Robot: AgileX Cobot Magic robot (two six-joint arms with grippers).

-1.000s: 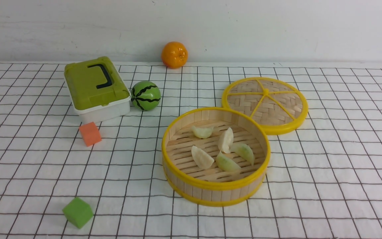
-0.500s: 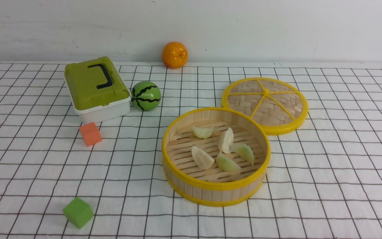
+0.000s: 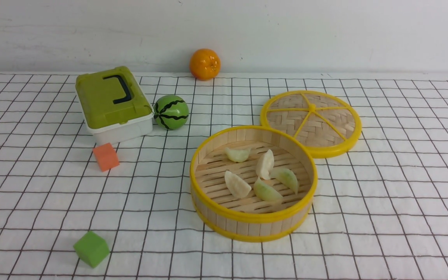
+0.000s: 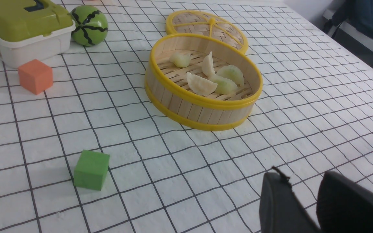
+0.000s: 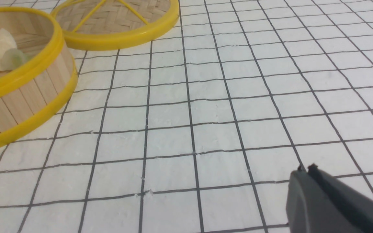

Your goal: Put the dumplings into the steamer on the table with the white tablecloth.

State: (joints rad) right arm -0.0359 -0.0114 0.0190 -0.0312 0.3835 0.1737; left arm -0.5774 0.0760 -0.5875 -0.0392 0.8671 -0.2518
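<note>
We found the bench (image 3: 403, 194) under its gridded cloth (image 3: 33, 186) carrying the steamer (image 3: 253, 223) near the middle, its lid (image 3: 312, 123) flat and touching its far rim. All five dumplings (image 3: 265, 167) lay on the slatted floor inside, none left on the cloth, so we judged the loading done and only the arms' retreat left. A green box (image 3: 111, 101), a toy melon (image 3: 171, 112), an orange (image 3: 205, 64) and two cubes (image 3: 91, 249) sat apart. Our left pincer (image 4: 304, 184) hung narrowly parted and empty above bare cloth; our right pincer (image 5: 304, 171) was closed, empty.
</note>
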